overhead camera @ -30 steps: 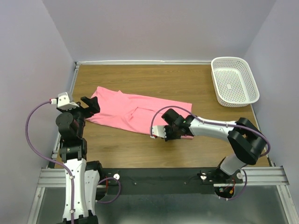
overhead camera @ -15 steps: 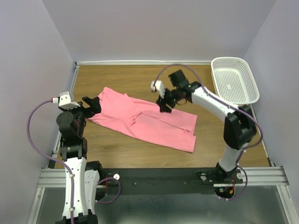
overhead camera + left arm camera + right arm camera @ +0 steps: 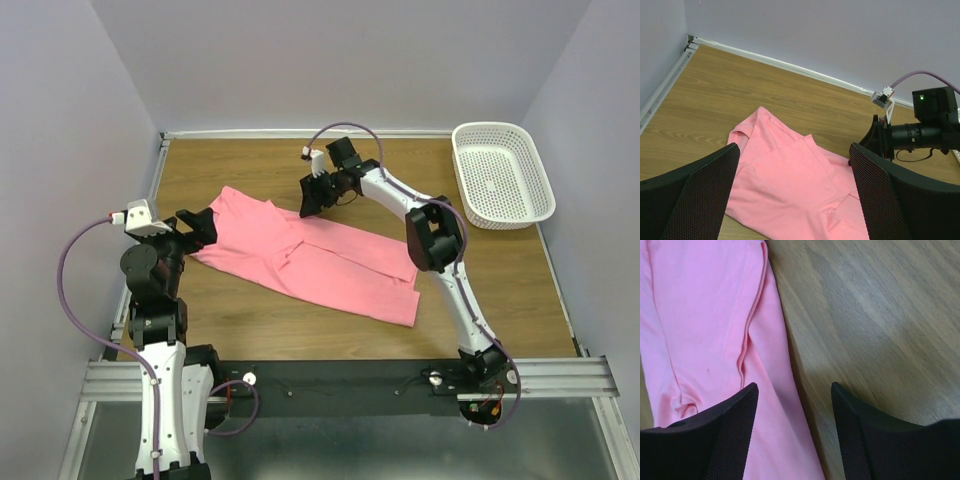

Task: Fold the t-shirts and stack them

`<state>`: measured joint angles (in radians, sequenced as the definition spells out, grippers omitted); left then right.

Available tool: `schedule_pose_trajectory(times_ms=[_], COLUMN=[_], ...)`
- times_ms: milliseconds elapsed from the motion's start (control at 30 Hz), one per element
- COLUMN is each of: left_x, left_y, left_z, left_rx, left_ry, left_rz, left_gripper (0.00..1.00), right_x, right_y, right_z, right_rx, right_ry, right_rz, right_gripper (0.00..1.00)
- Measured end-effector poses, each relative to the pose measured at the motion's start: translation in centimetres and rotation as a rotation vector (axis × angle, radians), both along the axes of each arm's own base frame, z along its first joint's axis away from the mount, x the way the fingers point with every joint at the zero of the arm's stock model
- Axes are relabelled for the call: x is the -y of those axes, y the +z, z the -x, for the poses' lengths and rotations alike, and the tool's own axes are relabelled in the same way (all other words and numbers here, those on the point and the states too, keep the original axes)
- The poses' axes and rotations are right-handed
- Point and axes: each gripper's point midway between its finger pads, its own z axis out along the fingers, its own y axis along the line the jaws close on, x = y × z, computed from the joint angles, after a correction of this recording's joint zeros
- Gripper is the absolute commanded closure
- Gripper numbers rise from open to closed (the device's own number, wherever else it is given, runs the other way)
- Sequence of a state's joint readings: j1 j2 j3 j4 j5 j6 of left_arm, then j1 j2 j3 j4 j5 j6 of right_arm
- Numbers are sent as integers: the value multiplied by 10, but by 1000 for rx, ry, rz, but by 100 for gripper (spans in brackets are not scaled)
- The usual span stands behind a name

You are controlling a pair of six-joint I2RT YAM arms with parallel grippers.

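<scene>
At the near left, the left pincer (image 3: 198,226) hangs with its jaws spread wide and empty, just beside the left end of the salmon-pink t-shirt (image 3: 330,265), much where it was 1 second ago. The t-shirt lies slantwise across the middle of the tabletop (image 3: 280,165), its left end far and its right corner nearer the arms, with creases and a turned-in flap along its length. Only 1 shirt is in view. The change is on the right: 1 second ago the right pincer (image 3: 310,198) was shut low at the shirt's near right edge. Now that arm is stretched far out and the pincer hovers over the shirt's far edge, jaws parted with nothing between them, pink cloth and bare wood showing below. The near right corner now lies further toward the arms than it did. That looks like 1 placement finished and a reach for the far edge starting, so the folding seems early and no stack exists yet. The tabletop is brown wood grain, a white mesh basket (image 3: 498,172) sits at its far right corner, and plain lavender walls (image 3: 340,60) close it in.
</scene>
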<state>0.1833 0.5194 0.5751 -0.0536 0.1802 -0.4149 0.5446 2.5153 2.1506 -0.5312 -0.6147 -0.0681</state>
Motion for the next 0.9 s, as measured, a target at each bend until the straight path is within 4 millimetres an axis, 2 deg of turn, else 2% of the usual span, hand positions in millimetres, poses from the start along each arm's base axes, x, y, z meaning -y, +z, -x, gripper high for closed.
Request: schedule_pose_trajectory(times_ms=[433, 633, 733, 767, 867, 900], left_x=[3, 3, 3, 3, 3, 3], left_y=[-3, -4, -4, -4, -4, -4], left_z=[-1, -2, -2, -2, -2, -2], left_rx=[-4, -7, -7, -7, -7, -7], left_ry=[-20, -20, -20, -20, -20, -20], left_rz=[1, 1, 1, 1, 1, 1], left_gripper=[2, 2, 2, 2, 2, 2], right_x=[-37, -50, -51, -51, -50, -47], right_y=[-3, -7, -11, -13, -15, -15], right_z=[13, 8, 7, 7, 4, 0], right_rx=[-157, -196, -219, -222, -233, -236], right_ry=[1, -15, -39, -42, -75, -96], right_rz=[-133, -168, -167, -167, -159, -157], right_gripper=[44, 66, 87, 91, 99, 99])
